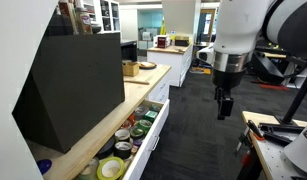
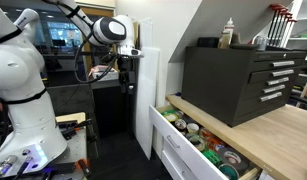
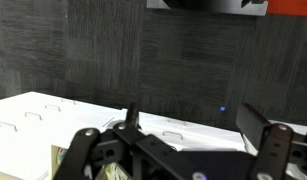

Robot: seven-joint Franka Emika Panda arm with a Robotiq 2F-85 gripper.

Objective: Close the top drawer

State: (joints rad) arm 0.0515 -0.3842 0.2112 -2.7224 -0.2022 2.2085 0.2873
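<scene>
The top drawer of the white cabinet stands pulled out under the wooden counter. Its plain white front faces the aisle and coloured tape rolls fill it. It also shows open in an exterior view, with the rolls inside. My gripper hangs out over the dark carpet, apart from the drawer front and well above it, and touches nothing. In an exterior view it sits beyond the drawer's far end. In the wrist view the fingers are spread and empty above white drawer fronts.
A black tool chest stands on the wooden counter above the drawer and also shows in an exterior view. A workbench with tools is across the aisle. Dark carpet lies between them.
</scene>
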